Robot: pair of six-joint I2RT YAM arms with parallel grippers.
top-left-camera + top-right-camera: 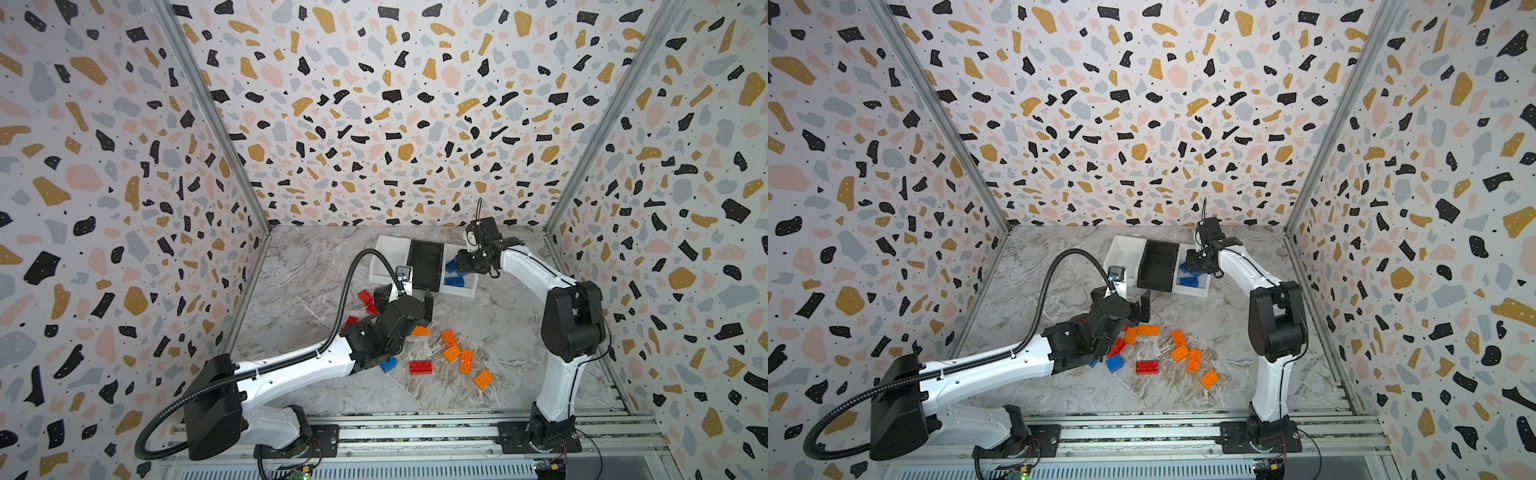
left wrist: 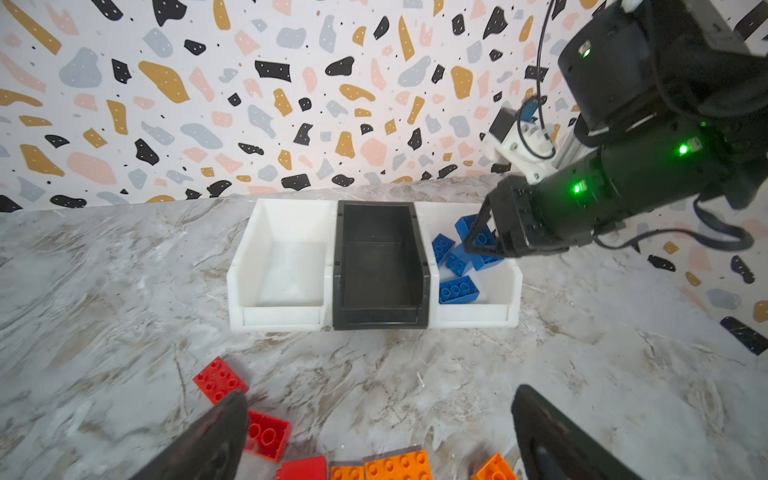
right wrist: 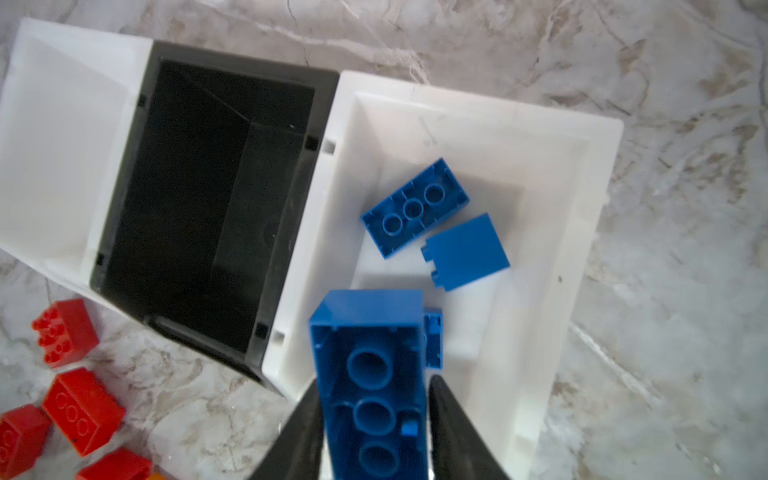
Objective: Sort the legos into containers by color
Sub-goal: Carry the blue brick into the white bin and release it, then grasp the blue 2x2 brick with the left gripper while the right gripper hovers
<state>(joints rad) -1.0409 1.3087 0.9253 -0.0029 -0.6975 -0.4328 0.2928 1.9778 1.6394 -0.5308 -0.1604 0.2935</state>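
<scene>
The containers (image 2: 380,321) stand joined in a row near the far edge of the counter (image 1: 299,266), a little right of its middle: a left white bin (image 2: 245,270), a black bin (image 2: 423,270) between, and a right white bin (image 2: 473,316). Only the right white bin holds anything. Several blue legos (image 2: 457,289) lie jumbled on its floor, among them an upturned brick (image 3: 413,208) showing its hollow underside and a tipped brick (image 3: 467,251) just beside it. The other two bins show bare floors. Over the right white bin the right arm's fingers (image 3: 299,436) flank a long blue brick (image 3: 365,332), its hollow underside toward the wrist camera. One finger lies against it and a thin sliver shows at the other, so whether they pinch it cannot be told. This brick hides most of another blue piece behind it, and in both top views the right wrist covers the far part of that bin, so the count inside is uncertain. The loose legos lie around the middle of the counter: orange bricks (image 1: 452,353), a red brick (image 1: 419,367), more red bricks (image 1: 365,297) in front of the left white bin, and two blue bricks by the left arm, one mostly hidden under it. The left arm's fingers (image 2: 216,432) are spread wide and hold nothing, above red and orange pieces. Both fingers are cut off at the edge of the wrist view, and the left arm hides several bricks in both top views.
</scene>
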